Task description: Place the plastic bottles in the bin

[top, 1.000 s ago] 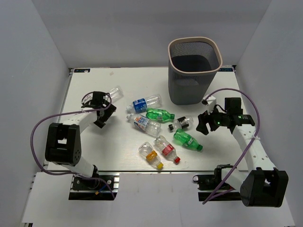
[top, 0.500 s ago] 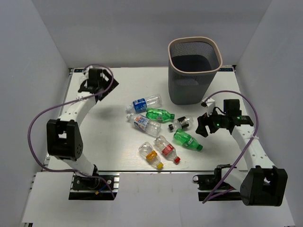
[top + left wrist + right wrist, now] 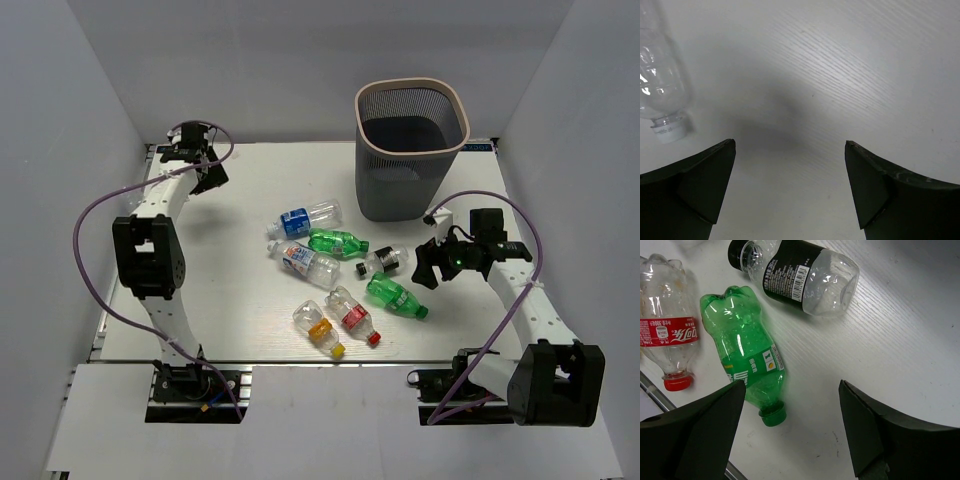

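**Bottles Mid-Worktop, Bin Behind Them**

Seven bottles lie clustered mid-worktop, before and left of the bin at the far edge. The right hand is just right of the cluster. At the far left corner, another bottle lies beside the left hand.

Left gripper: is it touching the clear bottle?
Apart. The left wrist view shows bare table between the open left gripper and the clear bottle.

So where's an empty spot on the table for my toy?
The big bare patch of table lies left of the bottles. The far strip between the left gripper and the bin is free too. The middle is crowded.
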You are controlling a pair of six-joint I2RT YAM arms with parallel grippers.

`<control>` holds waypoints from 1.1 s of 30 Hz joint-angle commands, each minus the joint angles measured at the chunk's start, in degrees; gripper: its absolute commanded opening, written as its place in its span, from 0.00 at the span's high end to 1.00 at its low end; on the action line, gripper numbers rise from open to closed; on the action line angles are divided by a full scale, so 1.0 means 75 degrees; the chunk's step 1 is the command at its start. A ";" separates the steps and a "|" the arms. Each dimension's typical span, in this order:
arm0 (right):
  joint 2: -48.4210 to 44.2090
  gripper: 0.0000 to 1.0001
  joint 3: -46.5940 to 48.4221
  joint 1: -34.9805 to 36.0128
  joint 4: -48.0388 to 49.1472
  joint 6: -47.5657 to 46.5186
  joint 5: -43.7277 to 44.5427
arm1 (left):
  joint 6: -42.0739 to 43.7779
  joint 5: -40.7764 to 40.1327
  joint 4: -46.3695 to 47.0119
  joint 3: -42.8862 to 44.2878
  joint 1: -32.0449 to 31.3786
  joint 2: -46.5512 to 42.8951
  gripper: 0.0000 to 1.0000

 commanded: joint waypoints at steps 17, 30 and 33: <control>0.0123 0.19 -0.0297 0.0017 0.0650 0.0171 -0.0629 | -0.0559 -0.1061 -0.0771 -0.1076 0.0667 -0.1997 0.00; 0.0381 0.19 -0.0052 0.0052 0.0439 0.0019 -0.1216 | 0.0296 -0.1646 -0.1136 -0.1135 0.1172 -0.1985 0.00; 0.0451 0.19 0.0018 0.0064 0.0404 0.0019 -0.1263 | 0.0589 -0.1880 -0.1065 -0.1135 0.1172 -0.1985 0.00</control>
